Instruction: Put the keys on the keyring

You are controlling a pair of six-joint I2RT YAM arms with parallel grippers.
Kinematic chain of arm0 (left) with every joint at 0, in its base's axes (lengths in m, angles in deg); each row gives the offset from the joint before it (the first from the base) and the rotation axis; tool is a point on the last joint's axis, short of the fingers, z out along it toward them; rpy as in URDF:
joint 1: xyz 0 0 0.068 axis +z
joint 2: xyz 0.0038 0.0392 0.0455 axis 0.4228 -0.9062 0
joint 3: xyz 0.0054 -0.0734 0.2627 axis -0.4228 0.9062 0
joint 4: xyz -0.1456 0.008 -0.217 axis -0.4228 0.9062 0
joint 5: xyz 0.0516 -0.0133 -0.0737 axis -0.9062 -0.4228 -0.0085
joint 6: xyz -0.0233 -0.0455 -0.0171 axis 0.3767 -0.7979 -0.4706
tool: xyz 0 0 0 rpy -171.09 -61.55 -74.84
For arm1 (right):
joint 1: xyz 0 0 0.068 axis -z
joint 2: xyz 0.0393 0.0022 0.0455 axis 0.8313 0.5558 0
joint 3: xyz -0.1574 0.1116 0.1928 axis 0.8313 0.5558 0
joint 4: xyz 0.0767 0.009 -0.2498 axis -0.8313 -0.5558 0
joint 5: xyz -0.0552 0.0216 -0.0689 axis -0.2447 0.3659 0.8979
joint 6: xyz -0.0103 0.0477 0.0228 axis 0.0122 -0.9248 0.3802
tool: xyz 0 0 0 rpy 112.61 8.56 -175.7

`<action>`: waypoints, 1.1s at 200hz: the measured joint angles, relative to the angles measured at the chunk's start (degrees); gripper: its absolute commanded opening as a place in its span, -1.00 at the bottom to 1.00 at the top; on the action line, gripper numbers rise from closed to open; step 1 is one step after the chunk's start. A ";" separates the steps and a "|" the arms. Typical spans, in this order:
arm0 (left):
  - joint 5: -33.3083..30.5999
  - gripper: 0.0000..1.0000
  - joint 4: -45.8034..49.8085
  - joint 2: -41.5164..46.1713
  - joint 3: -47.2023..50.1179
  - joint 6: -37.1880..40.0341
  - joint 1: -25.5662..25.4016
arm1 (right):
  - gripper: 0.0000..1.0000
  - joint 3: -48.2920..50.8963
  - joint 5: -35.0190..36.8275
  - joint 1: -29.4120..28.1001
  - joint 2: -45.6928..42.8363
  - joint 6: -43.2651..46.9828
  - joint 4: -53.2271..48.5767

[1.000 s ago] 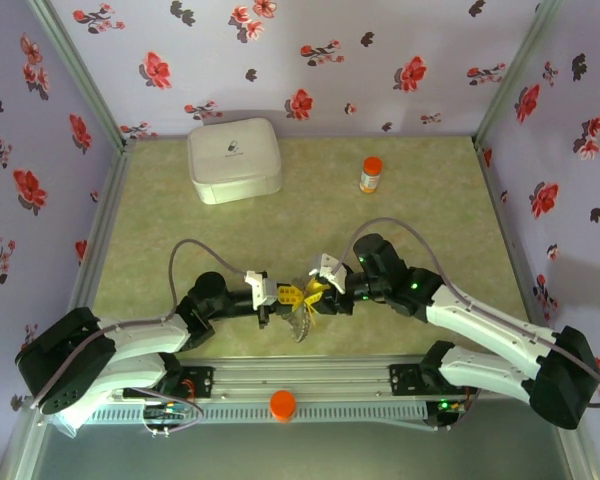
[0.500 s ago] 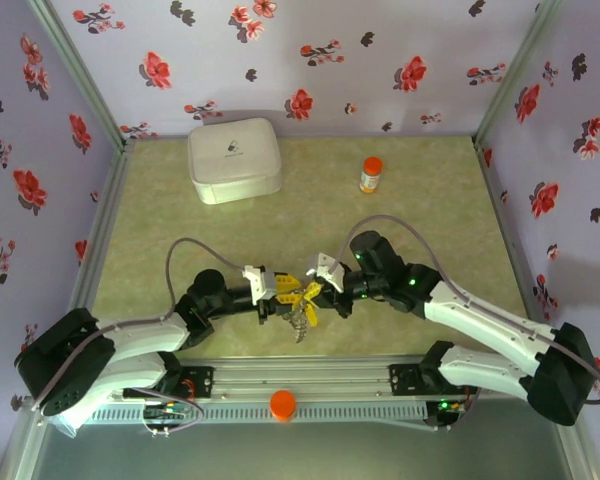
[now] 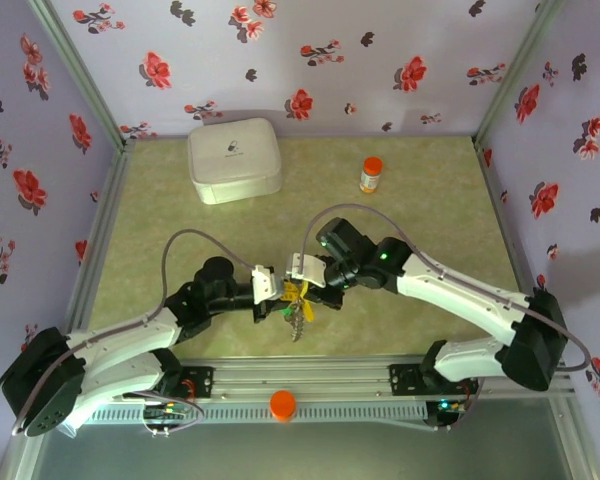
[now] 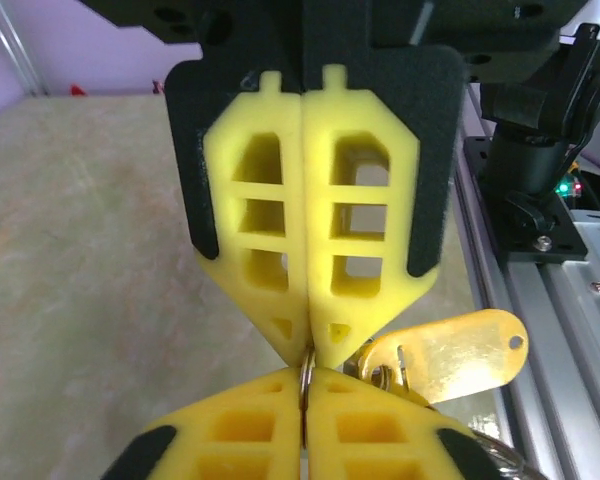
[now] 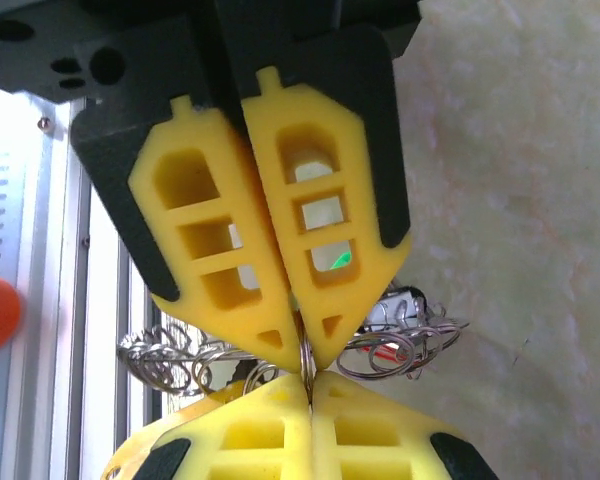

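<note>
On the front rail, far forward of the white box [image 3: 235, 160], sits an orange button [image 3: 282, 404]. Between it and the box, a bunch of keys [image 3: 298, 320] hangs well above the tabletop [image 3: 430, 230].

Directly over the bunch, still well in front of the box, the left gripper [image 3: 288, 293] and right gripper [image 3: 302, 289] meet tip to tip. The left wrist view shows both pairs of yellow jaws pressed closed, each pinching the same thin metal ring [image 4: 305, 372] at its very tips, one from above and one from below. A yellow key tag [image 4: 450, 350] dangles just beside that ring.

In the right wrist view, the coiled wire loops of the keyring [image 5: 170, 365] spread out on both sides behind the closed jaws, with a spot of red among the loops. Whether the pinched ring is joined to the coiled band cannot be told.

Farther back, an orange-capped bottle [image 3: 370, 174] stands upright to the right of the box, well apart from it.
</note>
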 measured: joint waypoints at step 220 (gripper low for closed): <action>1.09 -1.00 -15.17 0.72 6.14 -6.32 1.22 | -0.71 14.12 -8.72 4.87 -8.74 -18.73 17.42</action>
